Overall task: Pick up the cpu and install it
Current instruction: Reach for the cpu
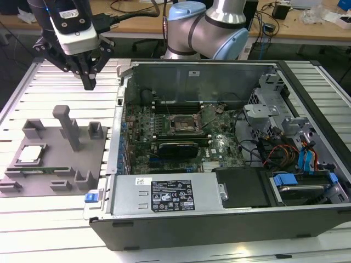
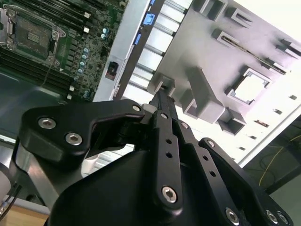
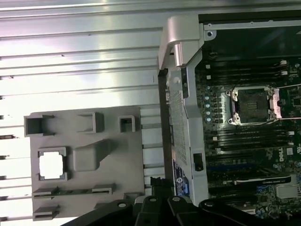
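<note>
The cpu (image 1: 30, 154) lies flat in a square pocket of a grey fixture plate (image 1: 55, 143) at the exterior view's left, its silver top bright. Both wrist views show the cpu (image 2: 251, 86) (image 3: 51, 165) in that pocket. My gripper (image 1: 89, 82) hangs well above the slatted table, behind the fixture and apart from the cpu. Its black fingers are shut together with nothing between them, as the second wrist view of the gripper (image 2: 161, 94) also shows. The motherboard socket (image 1: 184, 121) (image 3: 251, 104) sits open inside the computer case, its metal frame raised.
The open computer case (image 1: 219, 186) fills the middle and the exterior view's right, with a power supply at its front and cables at the right. A tall grey post (image 1: 68, 126) stands on the fixture. A green memory stick (image 1: 52, 169) lies in a slot near the cpu.
</note>
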Available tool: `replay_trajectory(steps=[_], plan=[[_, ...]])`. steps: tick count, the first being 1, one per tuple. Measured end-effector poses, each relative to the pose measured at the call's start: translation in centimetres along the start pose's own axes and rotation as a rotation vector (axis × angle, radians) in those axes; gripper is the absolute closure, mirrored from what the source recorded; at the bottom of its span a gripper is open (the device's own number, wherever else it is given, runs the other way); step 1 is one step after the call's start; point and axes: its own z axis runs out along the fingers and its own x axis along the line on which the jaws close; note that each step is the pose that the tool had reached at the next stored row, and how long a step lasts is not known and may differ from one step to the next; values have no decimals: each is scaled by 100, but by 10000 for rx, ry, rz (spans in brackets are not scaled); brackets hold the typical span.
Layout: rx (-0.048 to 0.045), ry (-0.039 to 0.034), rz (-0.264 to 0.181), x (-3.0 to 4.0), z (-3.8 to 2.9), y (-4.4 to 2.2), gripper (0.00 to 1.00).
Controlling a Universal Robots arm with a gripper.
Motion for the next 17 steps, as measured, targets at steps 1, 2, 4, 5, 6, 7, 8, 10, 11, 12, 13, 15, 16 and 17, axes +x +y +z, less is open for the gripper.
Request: replay_trajectory(steps=[1, 2, 4, 5, 6, 7, 8, 10, 11, 12, 13, 15, 16, 17], plan=[[1, 0, 0, 12, -1, -1, 89], [0, -1, 1, 23, -1, -2, 89], [1, -1, -1, 51, -2, -4, 89], [0, -1, 0, 69, -2, -5, 89], [0, -1, -1, 82, -3, -6, 89], [1, -2, 0, 102, -4, -8, 89], [0, -3, -1, 117, -4, -9, 89], [0, -5, 0, 168, -6, -12, 89], [0, -5, 0, 182, -6, -13, 89], [-1, -6, 0, 194, -6, -14, 89], [0, -6, 0, 221, -7, -16, 89], [0, -7, -1, 280, -3, -21, 89], [-1, -8, -1, 314, -1, -24, 89], [0, -9, -1, 333, 1, -25, 89]])
